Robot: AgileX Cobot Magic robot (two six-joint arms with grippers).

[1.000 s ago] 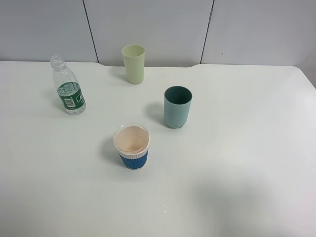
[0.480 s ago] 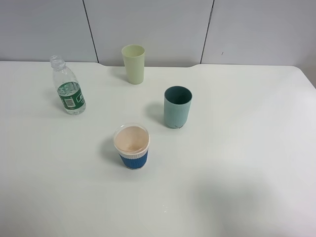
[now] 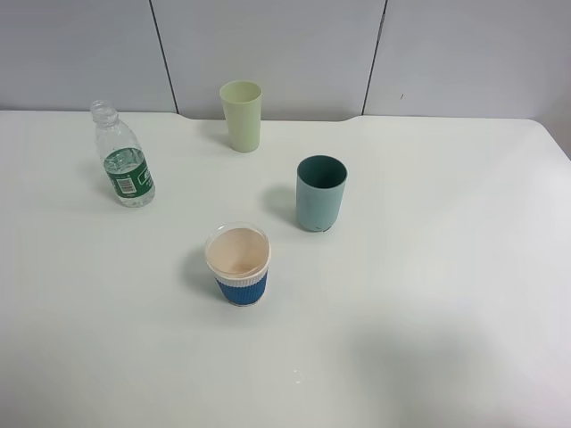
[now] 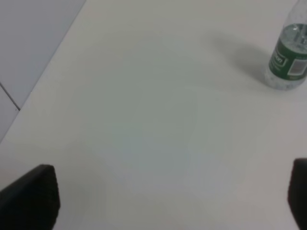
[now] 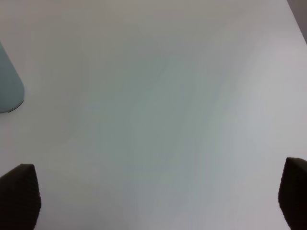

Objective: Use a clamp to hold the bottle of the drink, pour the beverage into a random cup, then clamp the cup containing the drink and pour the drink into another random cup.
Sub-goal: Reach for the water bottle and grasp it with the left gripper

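Tumbler [image 3: 241, 116], pale green, stands apart behind teal cup [image 3: 320, 193].

Pale yellow-green tumbler [image 3: 241, 116] upright, far edge of white table [image 3: 446, 285].

The table [image 3: 428, 294] has a white, smooth top with a dull satin finish. Near its far left corner the bottle [image 3: 123, 160] is clear thin plastic, ribbed at the neck, with a glossy green label band [image 3: 131, 183]. The pale yellow-green tumbler [image 3: 242, 116] by the far edge and the teal tumbler [image 3: 320, 193] look like smooth matt plastic. The short cup [image 3: 237, 265] has a ribbed blue band, seemingly paper, under a smooth white rim.
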